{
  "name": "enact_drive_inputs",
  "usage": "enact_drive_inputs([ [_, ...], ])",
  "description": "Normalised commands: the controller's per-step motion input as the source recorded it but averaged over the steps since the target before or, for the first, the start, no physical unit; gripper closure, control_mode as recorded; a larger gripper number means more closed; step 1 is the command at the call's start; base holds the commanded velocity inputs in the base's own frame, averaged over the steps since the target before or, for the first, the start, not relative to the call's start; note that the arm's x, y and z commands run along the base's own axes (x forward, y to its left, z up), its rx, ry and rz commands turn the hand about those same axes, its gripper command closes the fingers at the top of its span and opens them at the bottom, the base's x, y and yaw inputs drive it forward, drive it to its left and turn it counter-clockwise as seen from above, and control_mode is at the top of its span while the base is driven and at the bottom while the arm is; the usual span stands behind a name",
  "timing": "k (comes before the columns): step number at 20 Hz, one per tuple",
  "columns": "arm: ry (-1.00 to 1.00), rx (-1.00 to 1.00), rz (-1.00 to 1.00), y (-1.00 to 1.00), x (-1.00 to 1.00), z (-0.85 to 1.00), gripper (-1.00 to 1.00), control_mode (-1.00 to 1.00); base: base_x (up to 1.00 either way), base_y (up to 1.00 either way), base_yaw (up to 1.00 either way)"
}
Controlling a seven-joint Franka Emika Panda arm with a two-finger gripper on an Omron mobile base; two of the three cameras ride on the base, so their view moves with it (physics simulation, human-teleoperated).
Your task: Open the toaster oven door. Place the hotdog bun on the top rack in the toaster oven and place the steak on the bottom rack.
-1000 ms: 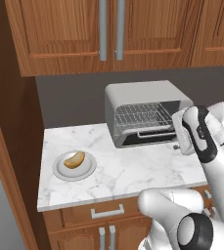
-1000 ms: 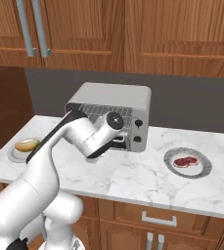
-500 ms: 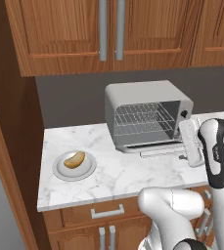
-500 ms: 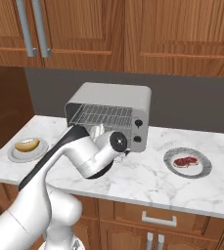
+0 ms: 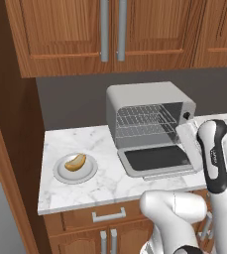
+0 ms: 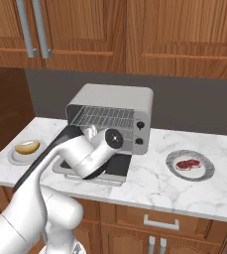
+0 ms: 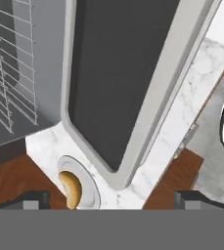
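The toaster oven (image 5: 149, 116) sits at the back of the marble counter (image 5: 105, 181). The toaster oven door (image 5: 157, 158) now lies flat in front of the toaster oven, all the way down. A second ago it was still partly up, and half a second ago it was almost down.

Inside the toaster oven the top rack (image 5: 144, 115) and the bottom rack (image 5: 147, 131) are both bare wire.

The hotdog bun (image 5: 76, 161) lies on a white plate (image 5: 60, 171) to the left of the toaster oven, well apart from it. The steak (image 6: 188, 163) lies on a grey plate (image 6: 204, 171) to the right of the toaster oven. Neither has moved.

The arm is still in front of the toaster oven. The end effector (image 7: 111, 197) hangs above the door, with its fingers (image 7: 35, 197) spread wide apart. It holds nothing.
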Motion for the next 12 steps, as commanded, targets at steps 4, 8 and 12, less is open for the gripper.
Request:
enact_drive_inputs([
  [4, 0.00, -0.16, 0.33, 0.01, 0.22, -0.04, -1.00, -1.00, 0.00, 0.00, 0.00],
  [8, 0.00, -0.15, 0.45, 0.00, 0.25, -0.20, -1.00, -1.00, 0.00, 0.00, 0.00],
  [12, 0.00, -0.19, 0.37, 0.06, 0.28, -0.24, -1.00, -1.00, 0.00, 0.00, 0.00],
])
